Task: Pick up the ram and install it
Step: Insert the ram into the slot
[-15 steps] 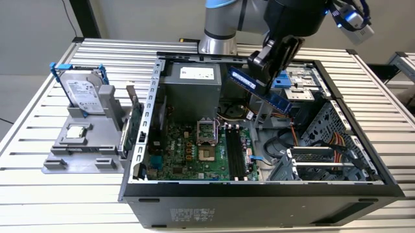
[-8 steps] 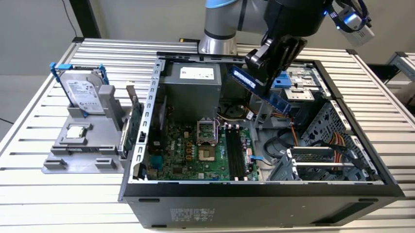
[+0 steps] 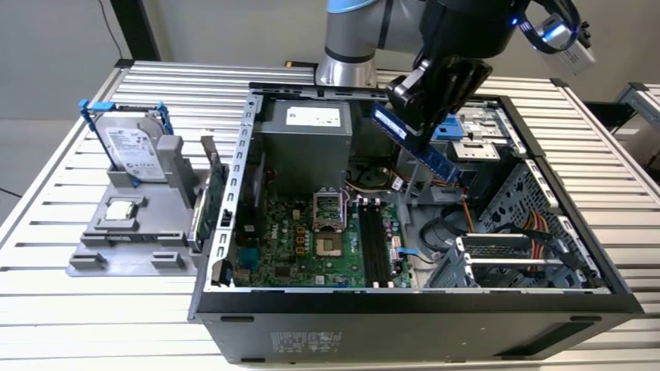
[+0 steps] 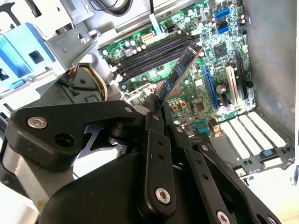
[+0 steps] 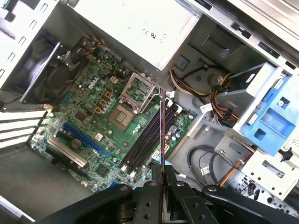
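The open computer case lay on its side on the slatted table, its green motherboard exposed. Above it the gripper hung with jaws clamped on the ram, which was tilted in the air over the black memory slots.

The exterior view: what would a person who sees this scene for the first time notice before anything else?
First comes the open computer case on the slatted table, its green motherboard exposed. Above it hangs the black pincer, shut on the ram, a dark-blue stick held tilted over the case's interior. Toward the exterior view's left, a silver hard drive in a blue frame stands upright in a grey holder.
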Action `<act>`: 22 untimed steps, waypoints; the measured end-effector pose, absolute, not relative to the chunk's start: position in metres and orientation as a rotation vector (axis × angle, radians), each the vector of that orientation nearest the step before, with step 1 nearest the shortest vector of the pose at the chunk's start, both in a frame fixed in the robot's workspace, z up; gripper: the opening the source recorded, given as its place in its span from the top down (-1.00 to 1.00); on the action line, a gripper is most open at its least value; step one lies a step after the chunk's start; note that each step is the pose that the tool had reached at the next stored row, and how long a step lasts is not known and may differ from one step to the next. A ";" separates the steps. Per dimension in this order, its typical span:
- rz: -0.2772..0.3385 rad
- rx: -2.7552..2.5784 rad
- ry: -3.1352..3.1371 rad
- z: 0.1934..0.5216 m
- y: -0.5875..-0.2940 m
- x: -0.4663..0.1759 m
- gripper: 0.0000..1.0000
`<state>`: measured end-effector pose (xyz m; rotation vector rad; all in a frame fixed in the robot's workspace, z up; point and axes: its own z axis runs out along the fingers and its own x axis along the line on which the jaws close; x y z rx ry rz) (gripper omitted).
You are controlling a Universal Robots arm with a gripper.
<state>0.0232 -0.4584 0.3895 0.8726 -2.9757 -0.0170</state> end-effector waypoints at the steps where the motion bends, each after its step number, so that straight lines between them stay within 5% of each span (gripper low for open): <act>1: -0.017 0.857 -2.980 0.390 -0.458 0.023 1.00; 22: -0.023 0.575 -3.048 0.390 -0.458 0.023 1.00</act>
